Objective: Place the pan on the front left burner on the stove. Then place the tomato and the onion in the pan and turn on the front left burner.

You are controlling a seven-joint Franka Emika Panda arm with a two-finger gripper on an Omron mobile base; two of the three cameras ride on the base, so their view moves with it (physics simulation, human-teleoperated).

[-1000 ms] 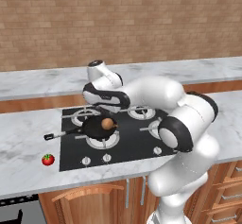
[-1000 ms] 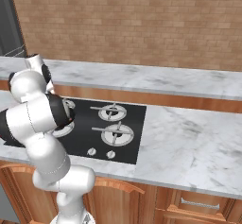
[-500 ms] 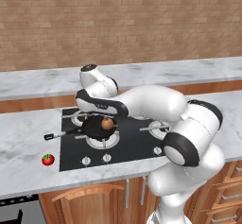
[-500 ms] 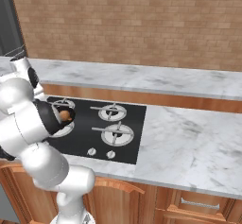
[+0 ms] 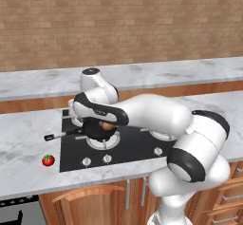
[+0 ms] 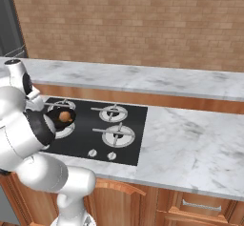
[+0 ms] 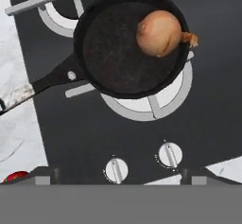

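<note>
my gripper [image 7: 116, 178]: fingers spread wide, holding nothing, above the pan [image 7: 127, 43]
tomato [image 7: 16, 176]: lay left of the stove, on the counter [image 7: 14, 138]

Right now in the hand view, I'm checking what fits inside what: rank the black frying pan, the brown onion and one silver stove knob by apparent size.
1. Round black frying pan, by far the largest.
2. Smooth brown onion, lying in the pan.
3. Small silver knob, smallest, looking only about half as wide as the onion.

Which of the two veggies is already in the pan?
The onion, the brown ball lying inside the black pan on the front left burner. The red tomato sits on the counter, left of the stove.
</note>
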